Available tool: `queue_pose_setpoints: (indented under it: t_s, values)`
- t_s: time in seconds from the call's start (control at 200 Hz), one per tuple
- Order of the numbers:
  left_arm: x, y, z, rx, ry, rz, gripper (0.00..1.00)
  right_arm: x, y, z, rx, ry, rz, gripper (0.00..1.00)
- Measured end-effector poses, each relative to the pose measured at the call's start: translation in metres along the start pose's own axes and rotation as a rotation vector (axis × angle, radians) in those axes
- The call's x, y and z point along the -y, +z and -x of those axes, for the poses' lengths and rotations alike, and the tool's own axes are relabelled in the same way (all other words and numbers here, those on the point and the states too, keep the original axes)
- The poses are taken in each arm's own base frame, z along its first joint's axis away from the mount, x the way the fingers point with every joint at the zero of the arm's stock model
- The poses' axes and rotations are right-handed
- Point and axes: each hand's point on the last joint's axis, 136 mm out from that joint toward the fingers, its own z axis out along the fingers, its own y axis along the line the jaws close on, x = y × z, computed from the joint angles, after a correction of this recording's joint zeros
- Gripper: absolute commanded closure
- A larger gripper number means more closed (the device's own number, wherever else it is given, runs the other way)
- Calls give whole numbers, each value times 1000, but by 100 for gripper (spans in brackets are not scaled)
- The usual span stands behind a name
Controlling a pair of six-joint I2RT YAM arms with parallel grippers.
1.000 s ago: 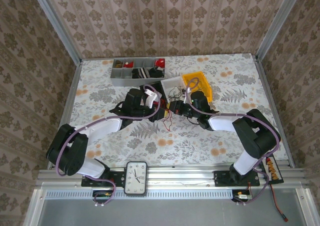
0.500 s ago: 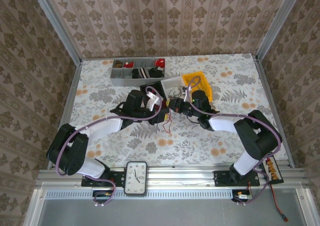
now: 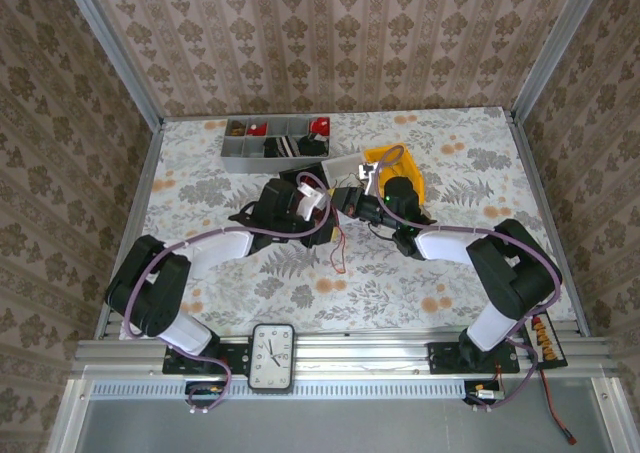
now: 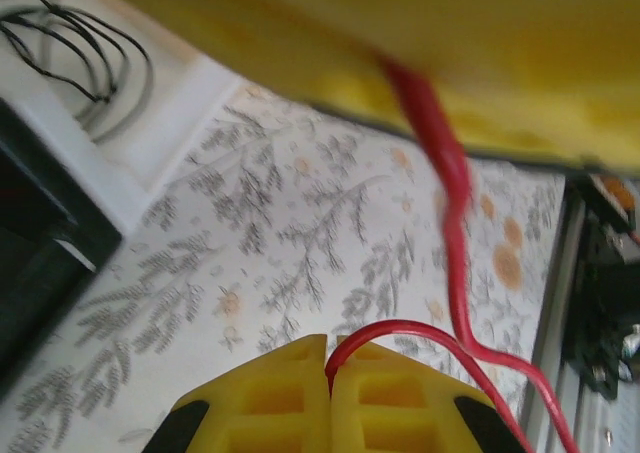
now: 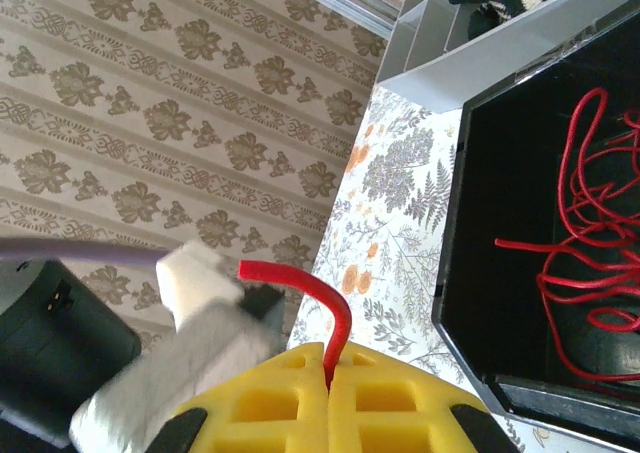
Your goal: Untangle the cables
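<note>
Pincers meet above mid-surface (image 3: 200, 223), toward the far edge. Left pincer (image 4: 329, 365) clenched on a red cable (image 4: 455, 193), which loops right, then rises. Right pincer (image 5: 328, 363) also clenched on a red strand, its short end curling up and left. Same strand or not: cannot tell. Slack dangles toward the near edge in the top view. Black bin (image 5: 470, 223) holds a loose clump of red cables (image 5: 585, 263). White bin (image 4: 170, 123) holds thin black cables (image 4: 75, 43).

Counter (image 3: 400, 283): matt floral-print covering. Red cable (image 4: 452, 188): smooth, glossy plastic sheath. Left pincer (image 4: 330, 371), right pincer (image 5: 327, 361): yellow moulded plastic, matt, ribbed. Black bin (image 5: 500, 153): smooth plastic, faint sheen. Grey tray (image 5: 520, 48): matt plastic.
</note>
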Motion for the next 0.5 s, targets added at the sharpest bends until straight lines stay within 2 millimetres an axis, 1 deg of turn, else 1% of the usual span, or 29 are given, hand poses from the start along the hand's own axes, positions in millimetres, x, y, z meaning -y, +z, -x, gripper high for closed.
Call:
queue_pose_setpoints:
  t_s: [0.095,0.175,0.27,0.34,0.405,0.5]
  values:
    - [-9,-5,15,71,-25,18,100,4,0,-3,-11,-7,-17,98]
    - [-10,-7,27,117,-33,19,100,11,-1,-9,-36,-16,-53,97]
    - [-8,-7,31,134,-40,15,100,14,0,-12,-59,-37,-81,95]
    - [-8,-7,32,136,-43,16,100,14,1,-12,-64,-47,-91,88]
    - [-7,-9,33,141,-40,16,100,14,1,-12,-69,-55,-99,77]
    - [-6,-12,32,140,-42,23,100,13,0,-13,-73,-66,-106,69]
